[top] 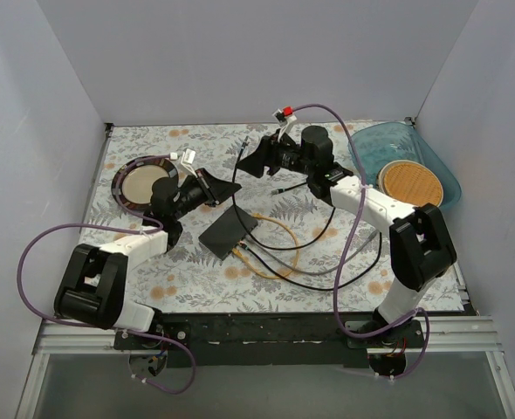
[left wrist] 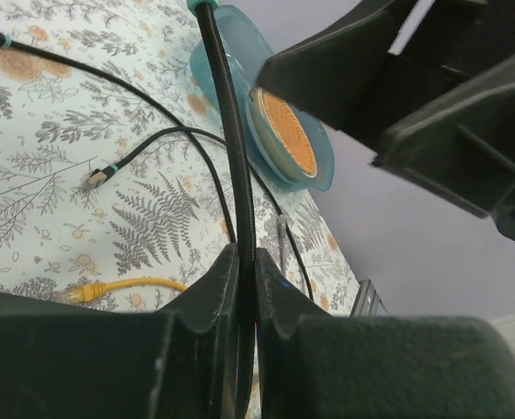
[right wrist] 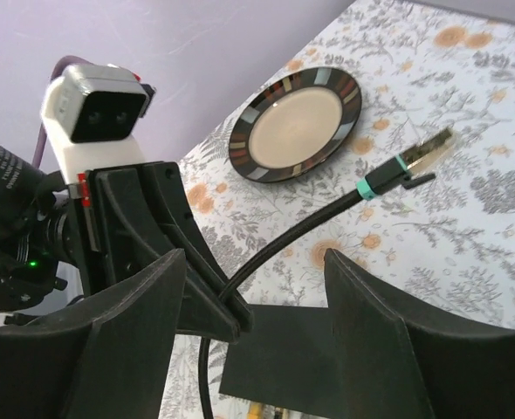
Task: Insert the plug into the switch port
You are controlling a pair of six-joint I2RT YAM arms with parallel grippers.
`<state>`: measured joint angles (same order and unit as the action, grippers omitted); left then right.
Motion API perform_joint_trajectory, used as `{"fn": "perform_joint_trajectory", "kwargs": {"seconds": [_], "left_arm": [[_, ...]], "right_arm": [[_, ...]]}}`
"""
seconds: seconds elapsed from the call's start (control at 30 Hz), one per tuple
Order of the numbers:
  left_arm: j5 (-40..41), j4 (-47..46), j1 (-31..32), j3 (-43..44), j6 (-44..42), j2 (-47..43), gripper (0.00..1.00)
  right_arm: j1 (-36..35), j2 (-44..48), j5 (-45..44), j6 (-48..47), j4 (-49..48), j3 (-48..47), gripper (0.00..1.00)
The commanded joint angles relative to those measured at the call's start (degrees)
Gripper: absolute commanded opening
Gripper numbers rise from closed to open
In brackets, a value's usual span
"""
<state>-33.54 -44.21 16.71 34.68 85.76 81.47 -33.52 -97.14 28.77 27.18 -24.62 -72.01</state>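
Note:
The matte-black switch (top: 229, 229) lies flat mid-table; it also shows in the right wrist view (right wrist: 310, 367). My left gripper (top: 214, 188) is shut on a black cable (left wrist: 237, 175) and holds it above the table. The cable's free end carries a metal plug (right wrist: 425, 148) with a teal collar, in the air beyond the switch; in the top view the plug (top: 241, 142) sits left of my right gripper. My right gripper (top: 250, 166) is open and empty, its jaws (right wrist: 253, 262) wide on either side of the cable, next to the left gripper's fingers (right wrist: 166, 262).
A round dark-rimmed plate (top: 142, 183) lies at the back left. A blue bowl (top: 432, 161) holding an orange disc (left wrist: 285, 131) stands at the back right. A yellow cable (top: 279, 253) and other black cables (top: 319, 236) loop right of the switch; a loose teal-collared plug (left wrist: 96, 177) lies on the cloth.

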Motion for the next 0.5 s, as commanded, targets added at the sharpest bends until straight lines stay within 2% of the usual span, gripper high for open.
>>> {"fn": "perform_joint_trajectory", "kwargs": {"seconds": [0.0,0.17,0.23,0.27,0.33,0.37,0.43,0.47], "left_arm": [[1.37,-2.55,0.96,1.19,-2.87,-4.21,0.0],[1.64,-3.34,1.66,0.83,-3.31,-5.18,0.0],[1.37,-3.26,2.01,1.09,-3.58,-5.18,0.0],[1.37,-3.26,2.1,1.27,-3.66,-5.1,0.0],[0.76,-3.25,2.27,1.45,-3.93,-4.74,0.0],[0.41,-3.52,2.36,1.36,-4.1,-4.66,0.0],[-0.91,-5.0,2.45,1.1,-4.28,-4.22,0.0],[-1.26,-5.27,2.45,0.92,-4.28,-4.22,0.0]], "right_arm": [[-0.5,-2.08,1.03,4.2,-2.19,-2.88,0.7],[-0.15,-2.52,-0.04,5.25,-3.32,-1.82,0.67],[-0.14,-2.79,1.54,6.21,-6.64,-1.56,0.66],[-0.06,-3.31,2.42,7.79,-8.06,-1.3,0.62],[-0.14,-4.1,4.97,9.37,-10.78,-1.47,0.53],[-0.14,-4.89,5.85,10.34,-13.32,-1.82,0.42],[-0.14,-5.69,8.13,12.28,-15.1,-2.26,0.29],[-0.14,-6.21,8.66,12.54,-15.45,-2.52,0.13]]}}
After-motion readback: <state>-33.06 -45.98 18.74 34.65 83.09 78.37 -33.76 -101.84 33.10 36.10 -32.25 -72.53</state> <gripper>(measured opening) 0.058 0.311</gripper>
